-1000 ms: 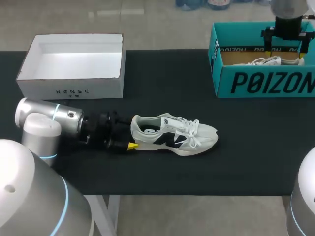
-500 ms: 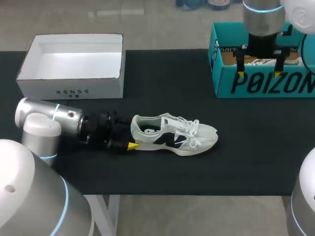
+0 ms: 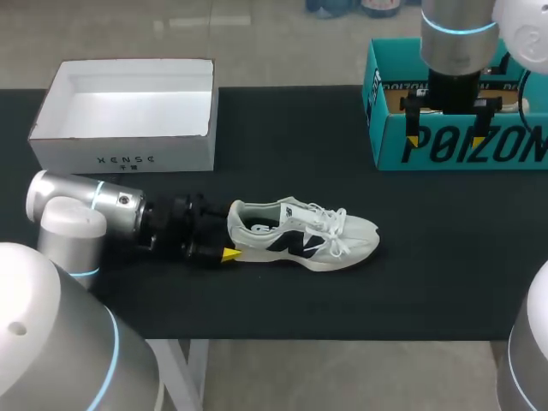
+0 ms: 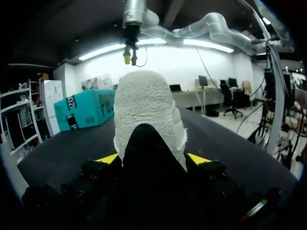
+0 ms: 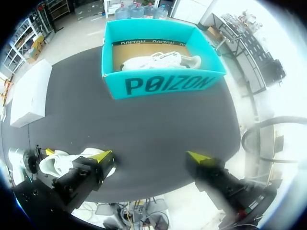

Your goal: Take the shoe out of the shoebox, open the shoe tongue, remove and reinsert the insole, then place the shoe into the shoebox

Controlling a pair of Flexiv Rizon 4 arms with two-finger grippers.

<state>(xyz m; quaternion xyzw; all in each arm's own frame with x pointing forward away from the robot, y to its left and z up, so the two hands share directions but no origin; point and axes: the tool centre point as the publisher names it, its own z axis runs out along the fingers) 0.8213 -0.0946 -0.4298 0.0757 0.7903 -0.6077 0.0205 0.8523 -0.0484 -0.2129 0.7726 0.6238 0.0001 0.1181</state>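
1. Your left gripper (image 4: 152, 158) is clamped on the heel of the shoe (image 3: 304, 235) from both sides. The shoe sits upright at mid-table with its toe toward 3 o'clock and the gripper at its 9 o'clock.
2. Your right gripper (image 3: 443, 139) hangs wide open and empty over the front wall of the teal shoebox (image 3: 514, 145), at the shoe's 1 o'clock and well apart from it.
3. The tongue (image 3: 293, 221) looks unopened, so bring the right gripper toward 7 o'clock and down over the laces (image 3: 330, 224).
4. Pinch only the tongue's top edge, clear of the laces, and lift it toward the toe while the left gripper anchors the heel.
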